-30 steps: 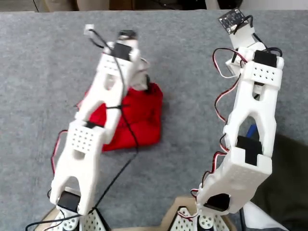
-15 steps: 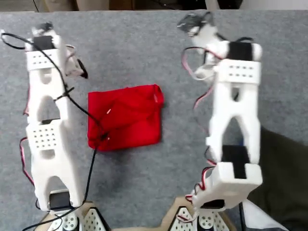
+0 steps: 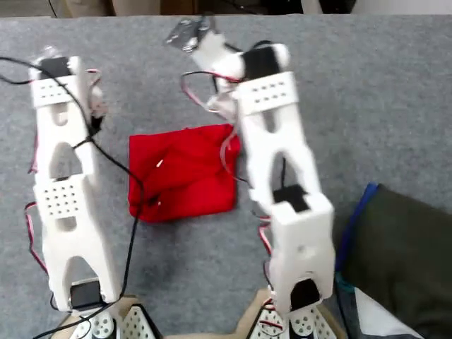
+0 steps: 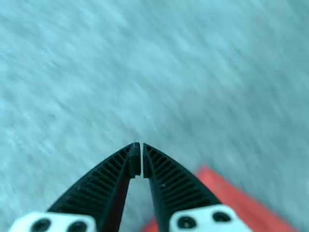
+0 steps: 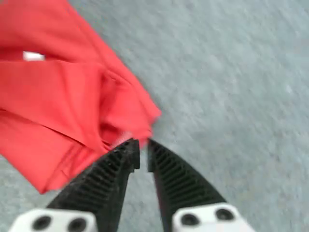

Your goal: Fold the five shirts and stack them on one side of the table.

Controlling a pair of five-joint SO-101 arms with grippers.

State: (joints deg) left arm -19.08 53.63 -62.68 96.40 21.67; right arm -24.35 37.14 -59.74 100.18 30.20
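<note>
one red shirt (image 3: 182,173) lies folded into a rough square on the grey tabletop (image 3: 367,85). we judge it light, soft and limp. lifted by a single point it would sag and come unfolded, and its layers could slide over each other under a pull.

the corner of the red shirt nearest the right gripper (image 5: 143,149) looks rumpled and loose. so we would take hold at a folded edge, pinching every layer together. better, we would use both grippers and take two corners of one edge.

the right gripper's fingers are drawn almost together with nothing between them, over the tabletop just beside that corner of the red shirt. they would have to part before any hold. the left gripper (image 4: 137,159) has its fingers closed on nothing as well, over bare tabletop just off the opposite side of the red shirt.

a dark cloth (image 3: 402,254) with a blue edge lies well apart from the red shirt, on the right gripper's side. it may be another shirt, though we cannot tell.
</note>
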